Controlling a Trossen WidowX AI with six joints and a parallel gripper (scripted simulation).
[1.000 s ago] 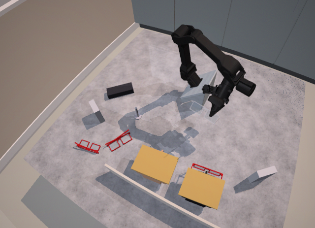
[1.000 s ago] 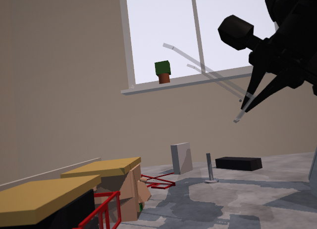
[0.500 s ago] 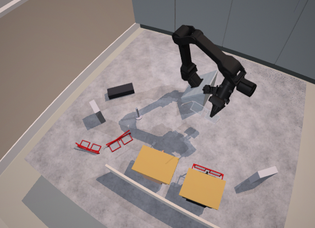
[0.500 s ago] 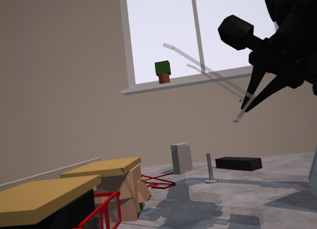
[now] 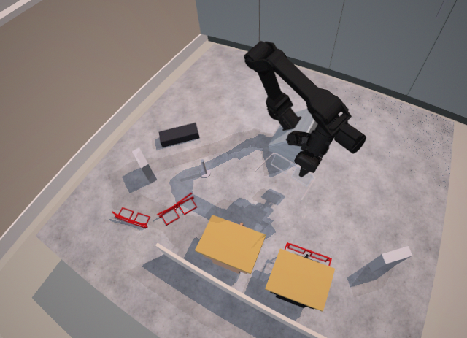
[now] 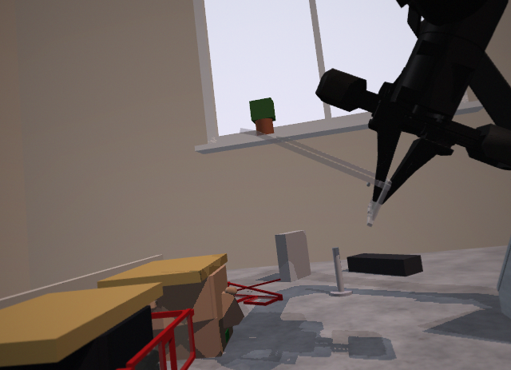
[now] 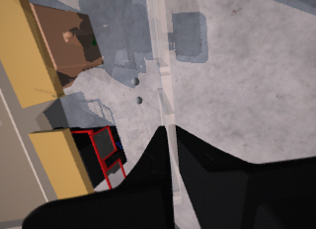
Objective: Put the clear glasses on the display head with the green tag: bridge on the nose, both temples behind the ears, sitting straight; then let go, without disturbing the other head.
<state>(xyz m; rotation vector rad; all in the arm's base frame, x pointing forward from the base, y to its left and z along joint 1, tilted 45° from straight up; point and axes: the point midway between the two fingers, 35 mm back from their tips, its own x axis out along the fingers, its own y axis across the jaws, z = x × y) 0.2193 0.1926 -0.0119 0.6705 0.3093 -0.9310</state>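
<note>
My gripper (image 5: 303,174) (image 6: 378,200) (image 7: 167,131) is shut on the clear glasses (image 5: 264,162) (image 6: 373,214) (image 7: 167,81) by their front frame. They are high in the air, away from both heads. In the exterior view the temples point left toward the heads' side and slope upward. The tan head with the green tag (image 5: 230,244) (image 6: 210,316) (image 7: 81,34) has a flat yellow top and wears no glasses that I can see. Its nose and green tag show in the wrist view. Its ears are mostly hidden.
The other head (image 5: 300,279) (image 7: 89,152), dark with a yellow top, wears red glasses (image 5: 307,252) (image 6: 192,328). Two red pairs (image 5: 130,223) (image 5: 175,205) lie behind. A thin post (image 5: 203,167) (image 6: 338,271), black box (image 5: 179,134) (image 6: 383,264), upright blocks (image 5: 147,173) (image 5: 395,255) and a rail (image 5: 226,285) stand around.
</note>
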